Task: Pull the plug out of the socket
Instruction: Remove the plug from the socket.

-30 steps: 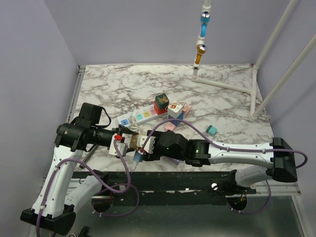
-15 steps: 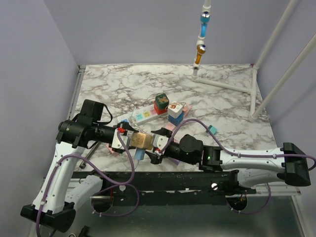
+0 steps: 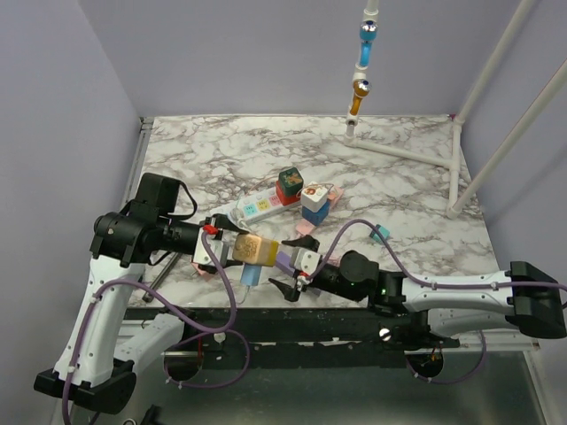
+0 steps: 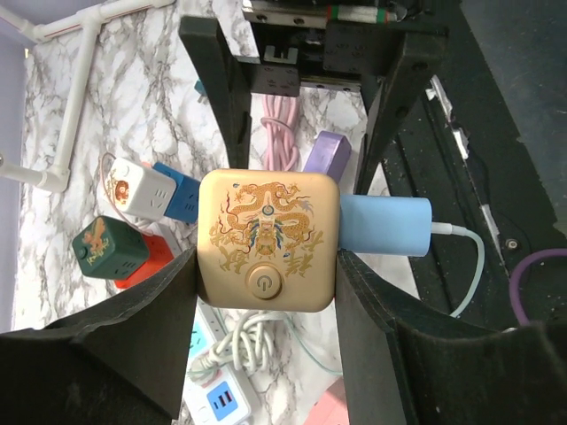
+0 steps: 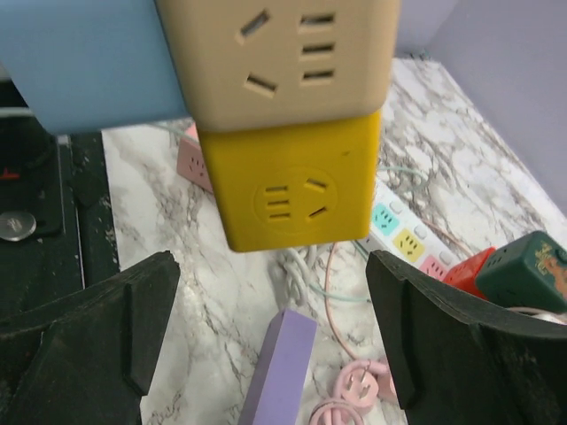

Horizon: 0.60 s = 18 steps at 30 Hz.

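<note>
Left pincer is clamped on the gold socket cube, one finger on each side, power button and dragon print facing the wrist camera. The cube is held up off the table, out over its near edge. A light blue plug sits in one side face of the cube, white cord trailing off it.

Right pincer is spread wide with nothing in it, fingers facing the cube's yellow outlet face, just beside it but not touching. A purple plug is out of the socket. It shows low between my right fingers, close to the pink cord coils, and looks to be lying on the marble, though I can't tell for sure. No finger touches it.

Further back on the table: a white power strip, a green cube on a red one, and a white cube on a blue one.
</note>
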Motion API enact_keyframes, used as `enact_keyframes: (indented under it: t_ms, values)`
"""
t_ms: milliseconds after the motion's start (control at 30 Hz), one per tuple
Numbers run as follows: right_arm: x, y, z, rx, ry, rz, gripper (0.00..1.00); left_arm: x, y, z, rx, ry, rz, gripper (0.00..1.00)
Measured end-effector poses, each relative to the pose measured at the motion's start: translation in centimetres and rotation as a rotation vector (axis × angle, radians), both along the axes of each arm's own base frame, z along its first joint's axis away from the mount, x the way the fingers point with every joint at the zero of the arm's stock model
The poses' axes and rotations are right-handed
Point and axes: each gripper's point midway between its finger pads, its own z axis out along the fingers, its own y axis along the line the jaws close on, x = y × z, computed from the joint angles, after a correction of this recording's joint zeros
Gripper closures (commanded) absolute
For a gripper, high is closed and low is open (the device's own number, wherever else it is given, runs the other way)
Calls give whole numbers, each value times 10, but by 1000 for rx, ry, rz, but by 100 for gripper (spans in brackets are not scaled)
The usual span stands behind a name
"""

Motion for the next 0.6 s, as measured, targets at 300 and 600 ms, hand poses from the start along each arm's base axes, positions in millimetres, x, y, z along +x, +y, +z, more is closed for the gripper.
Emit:
enact_keyframes:
  t_ms: [300, 600]
  values:
    - [-10, -3, 59, 185, -48, 57, 0, -17, 2, 0, 7, 87, -23, 100]
    - [-13, 10, 38, 136, -36, 106, 0, -19, 1, 8, -8, 86, -34, 100]
